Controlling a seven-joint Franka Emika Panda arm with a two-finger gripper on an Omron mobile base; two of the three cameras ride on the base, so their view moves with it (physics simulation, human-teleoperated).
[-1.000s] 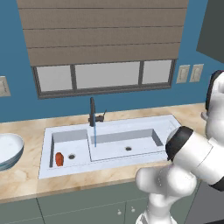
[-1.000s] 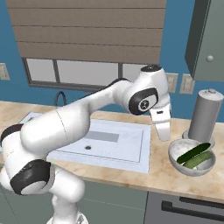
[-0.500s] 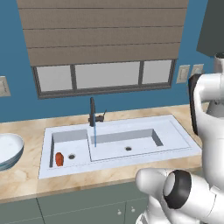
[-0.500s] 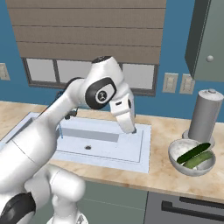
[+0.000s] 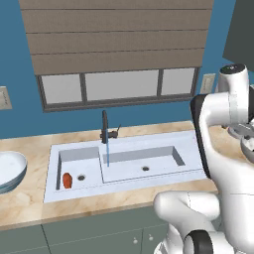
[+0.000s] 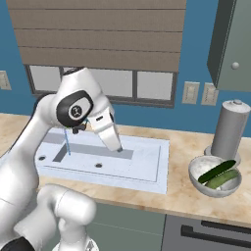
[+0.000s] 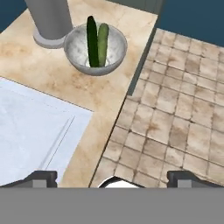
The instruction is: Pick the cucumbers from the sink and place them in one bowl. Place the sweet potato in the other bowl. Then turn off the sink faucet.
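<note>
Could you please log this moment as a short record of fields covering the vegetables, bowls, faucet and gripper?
cucumbers: both lying in the grey bowl, side by side
grey bowl: on the counter beside the tall grey cylinder
sweet potato: in the small basin of the sink, near the drain
white bowl: on the counter, away from the sink on the small-basin side, nothing seen inside
faucet: water running
gripper: open, holding nothing, above the sink

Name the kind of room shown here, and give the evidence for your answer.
A kitchen, rendered in simulation. A double-basin sink with a running faucet is set in a stone-look counter, cabinets sit below it, and a bowl holds two cucumbers.
</note>
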